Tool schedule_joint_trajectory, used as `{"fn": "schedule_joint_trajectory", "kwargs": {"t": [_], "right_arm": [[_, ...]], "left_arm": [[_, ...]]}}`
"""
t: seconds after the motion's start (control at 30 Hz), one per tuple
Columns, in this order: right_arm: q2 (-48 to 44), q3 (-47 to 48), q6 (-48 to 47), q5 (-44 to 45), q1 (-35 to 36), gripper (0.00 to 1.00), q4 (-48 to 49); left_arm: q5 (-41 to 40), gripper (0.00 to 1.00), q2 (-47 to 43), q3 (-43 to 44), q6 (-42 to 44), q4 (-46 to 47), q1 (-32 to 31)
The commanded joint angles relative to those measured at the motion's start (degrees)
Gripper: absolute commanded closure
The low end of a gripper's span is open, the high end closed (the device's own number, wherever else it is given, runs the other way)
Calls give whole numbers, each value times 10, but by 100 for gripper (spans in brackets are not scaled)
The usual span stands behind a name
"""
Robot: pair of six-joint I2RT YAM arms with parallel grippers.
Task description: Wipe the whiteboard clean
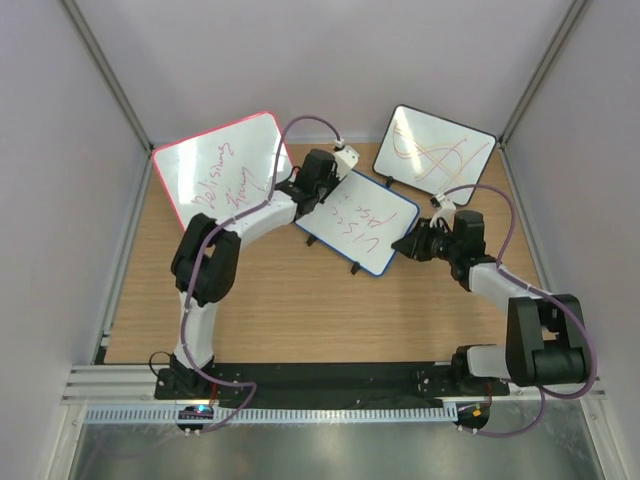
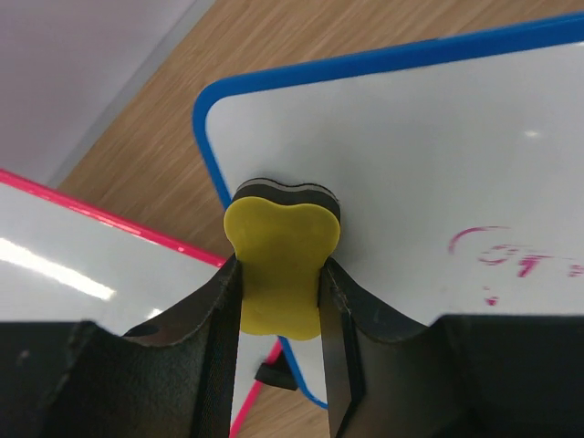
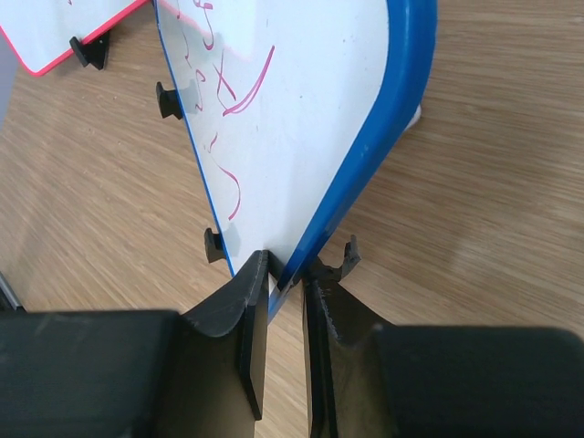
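Left gripper [image 2: 280,266] is clamped on a yellow eraser [image 2: 283,233], whose dark felt end meets the whiteboard [image 2: 438,155] straight ahead of the fingers, near a rounded corner. Red writing [image 2: 511,255] lies to its right. Right gripper [image 3: 286,269] is closed on the whiteboard's blue frame, the board standing tilted ahead of it on the table [image 3: 474,182]

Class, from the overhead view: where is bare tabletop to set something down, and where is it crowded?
Widest free patch: the near wood of the table, between left arm, right arm and whiteboard. A smaller strip lies left of the left arm. Crowded: the far half, where pink-framed board and black-framed board flank the whiteboard.
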Motion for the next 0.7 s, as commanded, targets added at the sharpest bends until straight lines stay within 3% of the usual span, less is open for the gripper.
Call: {"fn": "schedule_joint_trajectory", "kwargs": {"t": [0.0,0.13,0.43,0.67], "right_arm": [[-17,14,-45,19,8,99,-12],[-18,16,-49,20,10,99,-18],[-27,15,-53,27,15,99,-23],[-25,16,-52,25,16,99,-24]], "left_arm": [[-7,100,29,-4,25,7,6],[24,100,21,-14,21,7,-13],[50,100,1,-32,26,7,-120],[58,100,27,-2,3,-18,-130]]}}
